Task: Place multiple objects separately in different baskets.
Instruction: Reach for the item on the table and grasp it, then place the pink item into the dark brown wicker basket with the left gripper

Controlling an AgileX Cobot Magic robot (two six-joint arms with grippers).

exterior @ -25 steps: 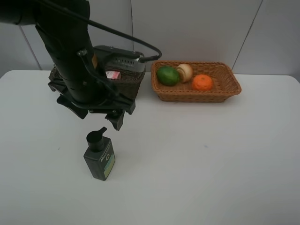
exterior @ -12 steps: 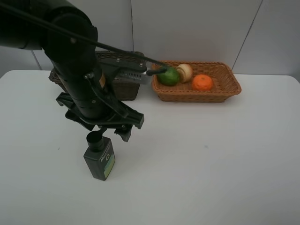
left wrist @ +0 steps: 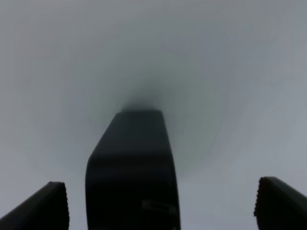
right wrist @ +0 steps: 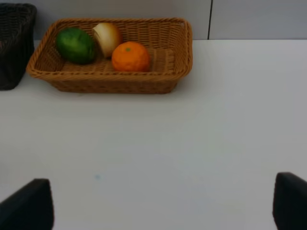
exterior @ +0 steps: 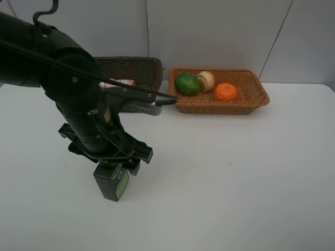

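The dark green pump bottle [exterior: 112,184] stands on the white table at front left. My left gripper [exterior: 111,163] has come down over its top and is open. In the left wrist view its fingers [left wrist: 45,207] flank the bottle [left wrist: 132,167] without touching it. The light tan basket [exterior: 246,99] at the back holds a green fruit [exterior: 187,83], a pale red-yellow fruit [exterior: 206,80] and an orange [exterior: 226,92]. The dark brown basket [exterior: 137,68] behind my left arm shows a pink and white item [exterior: 119,82]. My right gripper [right wrist: 158,203] is open over bare table, well short of the tan basket [right wrist: 177,52].
The left arm's black body [exterior: 78,94] hides part of the dark basket and the bottle's pump. A grey wall runs just behind both baskets. White tabletop [exterior: 235,172] stretches to the right and front.
My left arm has moved down and toward the table's front. Its open fingers now sit around the top of the pump bottle. The bottle and the fruits have not moved.
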